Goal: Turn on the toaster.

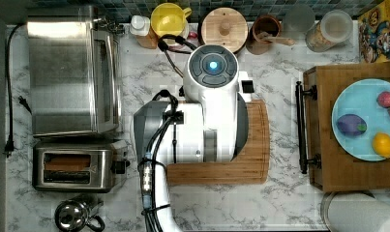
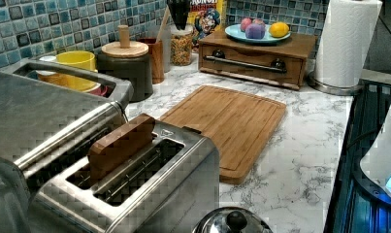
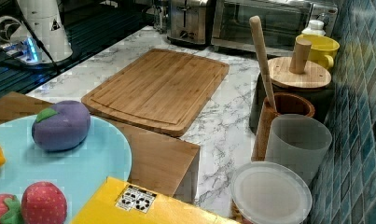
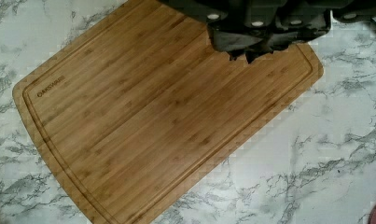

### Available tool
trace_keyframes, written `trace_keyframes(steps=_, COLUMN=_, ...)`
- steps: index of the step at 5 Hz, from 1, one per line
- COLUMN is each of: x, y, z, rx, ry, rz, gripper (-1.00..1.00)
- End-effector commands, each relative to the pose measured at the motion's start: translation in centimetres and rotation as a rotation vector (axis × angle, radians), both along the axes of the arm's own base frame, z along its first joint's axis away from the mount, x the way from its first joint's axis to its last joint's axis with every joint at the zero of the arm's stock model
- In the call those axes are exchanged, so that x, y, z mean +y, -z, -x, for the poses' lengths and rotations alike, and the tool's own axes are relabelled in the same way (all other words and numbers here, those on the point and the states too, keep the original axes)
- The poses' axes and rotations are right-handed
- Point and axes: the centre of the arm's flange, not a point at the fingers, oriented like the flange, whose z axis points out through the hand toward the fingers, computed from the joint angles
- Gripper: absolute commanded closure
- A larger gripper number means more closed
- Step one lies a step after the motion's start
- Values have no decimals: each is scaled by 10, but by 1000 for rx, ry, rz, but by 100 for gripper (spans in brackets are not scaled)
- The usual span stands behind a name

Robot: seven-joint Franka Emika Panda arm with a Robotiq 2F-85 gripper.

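The toaster [image 1: 71, 169] is a small brushed-steel box at the top view's lower left, with its black lever knob [image 1: 119, 167] on the side facing the cutting board. A brown wooden slice [image 2: 118, 145] stands up out of one toaster [image 2: 149, 189] slot in the left view. In the right view the toaster [image 3: 188, 18] sits at the far end of the counter. My white arm [image 1: 207, 121] hangs over the bamboo cutting board [image 1: 250, 169], well apart from the toaster. In the wrist view my dark gripper [image 4: 251, 52] hovers above the board [image 4: 143, 121].
A large steel toaster oven [image 1: 69, 72] stands beside the toaster, and a round steel kettle [image 1: 76, 215] sits on its other side. Jars and a yellow mug [image 1: 169, 20] line the tiled wall. A wooden box [image 1: 323, 140] carries a blue plate of toy fruit; a paper towel roll [image 2: 346, 43] stands near it.
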Motion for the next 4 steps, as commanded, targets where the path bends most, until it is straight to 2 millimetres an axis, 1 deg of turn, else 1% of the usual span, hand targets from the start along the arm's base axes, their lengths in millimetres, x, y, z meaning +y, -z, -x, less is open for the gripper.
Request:
trace_keyframes(steps=1, x=7, y=-1, z=0, rx=-7, ry=-40, rz=-4, gripper=100)
trace_keyframes(steps=2, x=37, y=-1, z=22, rx=-89, ry=-164, rz=-52, gripper=100)
trace_keyframes(steps=3, x=78, y=2, z=30, rx=-98, ry=-314, rz=-87, gripper=100)
trace_keyframes(steps=4, x=112, y=5, z=43, rx=-124, ry=-409, rz=-110, gripper=100)
